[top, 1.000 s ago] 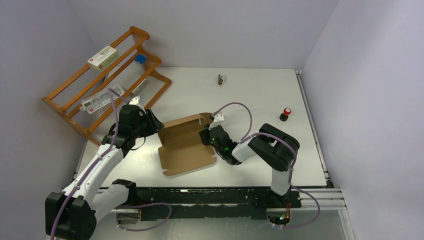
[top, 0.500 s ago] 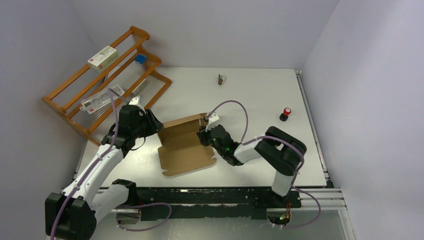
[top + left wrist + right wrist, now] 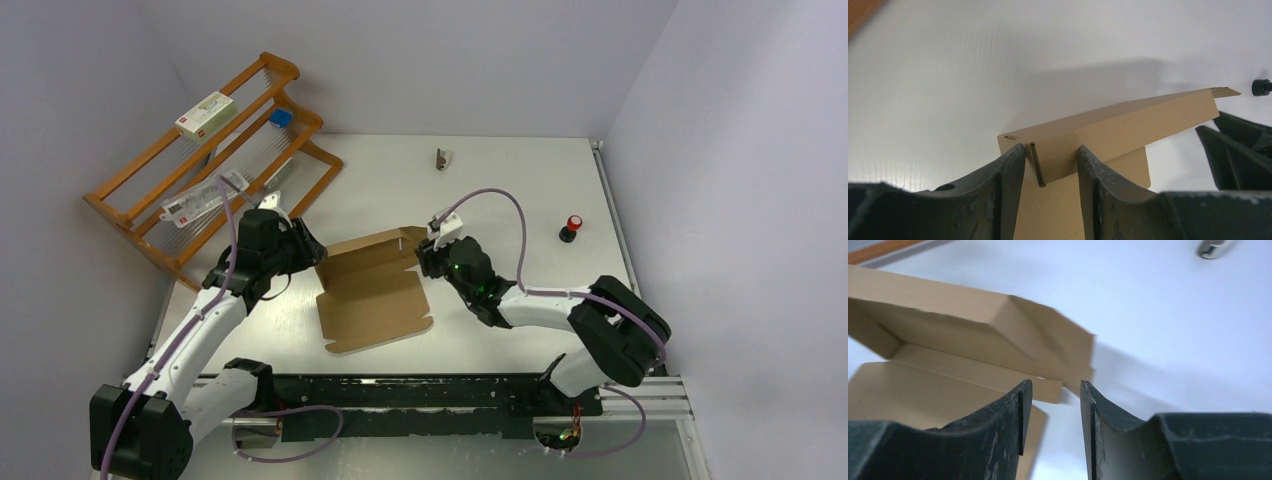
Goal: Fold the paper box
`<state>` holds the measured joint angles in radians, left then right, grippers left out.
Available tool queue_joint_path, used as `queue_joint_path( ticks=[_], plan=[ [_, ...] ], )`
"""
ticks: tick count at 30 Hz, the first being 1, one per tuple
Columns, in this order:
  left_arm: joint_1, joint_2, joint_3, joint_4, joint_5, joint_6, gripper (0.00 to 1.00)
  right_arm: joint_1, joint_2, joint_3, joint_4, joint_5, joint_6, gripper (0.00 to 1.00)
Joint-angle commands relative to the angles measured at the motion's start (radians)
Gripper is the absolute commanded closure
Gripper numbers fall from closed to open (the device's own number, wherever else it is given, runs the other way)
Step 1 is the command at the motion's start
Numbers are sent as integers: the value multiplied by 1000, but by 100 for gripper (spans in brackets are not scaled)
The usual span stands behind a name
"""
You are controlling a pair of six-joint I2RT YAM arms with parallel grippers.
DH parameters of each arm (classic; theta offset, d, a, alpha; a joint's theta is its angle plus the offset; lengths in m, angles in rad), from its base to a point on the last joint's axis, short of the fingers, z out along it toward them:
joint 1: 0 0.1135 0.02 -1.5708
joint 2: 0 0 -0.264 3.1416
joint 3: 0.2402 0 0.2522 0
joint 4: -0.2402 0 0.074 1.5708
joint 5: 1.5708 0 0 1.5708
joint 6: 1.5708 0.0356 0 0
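Early-stage fold, my read. paper box [image 3: 370, 295] lies between the two grippers: far wall is up, base panel and near flaps are flat, nothing tucked. left gripper [image 3: 1052, 165] pinches the wall's left end between its fingers. right gripper [image 3: 1055, 405] has its jaws parted and holds nothing; the wall's right corner is just ahead of its tips. To do: side walls, front, tabs.

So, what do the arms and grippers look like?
The left arm and right arm have white tubular links and black joints; a mauve cable runs along each. The left gripper and right gripper are black, with matte, rough-textured fingers. A green light glows on the right wrist.
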<state>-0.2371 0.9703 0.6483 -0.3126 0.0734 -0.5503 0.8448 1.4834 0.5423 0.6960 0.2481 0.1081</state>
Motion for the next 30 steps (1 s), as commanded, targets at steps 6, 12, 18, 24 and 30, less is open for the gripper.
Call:
queue_joint_path(
  ticks=[6, 12, 18, 24, 30],
  plan=[
    [1, 27, 43, -63, 9, 36, 52, -139, -4, -11, -10, -205, -196, 50],
    [1, 43, 54, -70, 14, 46, 52, -191, 76, 41, 23, -353, -285, 48],
    [1, 47, 62, -78, 16, 54, 53, -217, 167, 93, 62, -440, -334, 50],
    [1, 51, 69, -84, 20, 64, 53, -232, 233, 133, 89, -542, -359, 57],
    [1, 44, 91, -108, -1, 75, 52, -242, 230, 150, 35, -629, -334, 79]
  ],
)
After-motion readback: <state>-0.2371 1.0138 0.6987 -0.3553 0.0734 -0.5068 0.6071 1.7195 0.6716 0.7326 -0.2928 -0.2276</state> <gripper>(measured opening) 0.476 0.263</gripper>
